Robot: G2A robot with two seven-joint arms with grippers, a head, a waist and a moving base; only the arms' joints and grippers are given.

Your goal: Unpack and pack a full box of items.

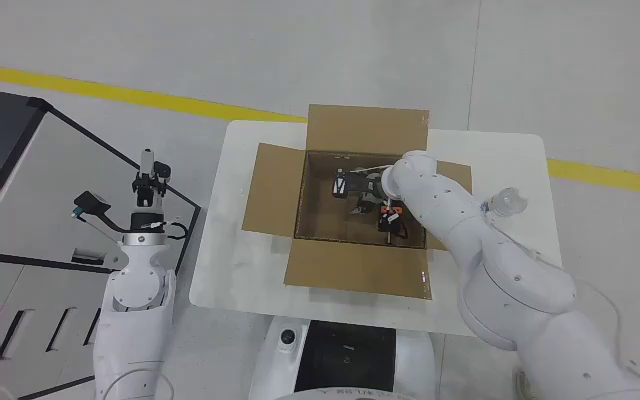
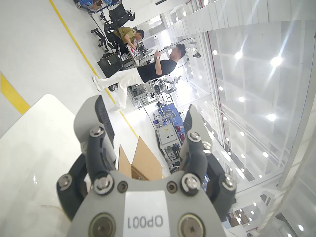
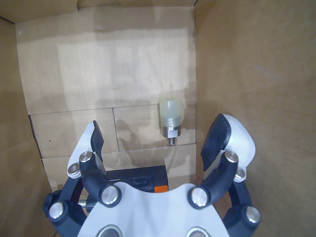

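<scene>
An open cardboard box [image 1: 275, 195] stands on the white table [image 1: 500, 160], flaps folded out. My right arm reaches down into it; my right gripper [image 3: 158, 134] is open with nothing between its fingers. On the box floor [image 3: 98, 75] just beyond the fingertips lies a small cylinder [image 3: 169, 119] with a pale translucent cap and a metal threaded end. A black block with an orange patch [image 3: 145, 178] lies under the gripper's base. From above, dark small items [image 1: 365, 195] show inside the box. My left gripper [image 2: 145, 122] is open and empty, held up beside the table's left side [image 1: 148, 185].
The box walls [image 3: 246, 62] close in around my right gripper. A clear round object [image 1: 508, 203] lies on the table to the right of the box. A black frame [image 1: 60, 200] stands to the left of the table. People stand far off in the room.
</scene>
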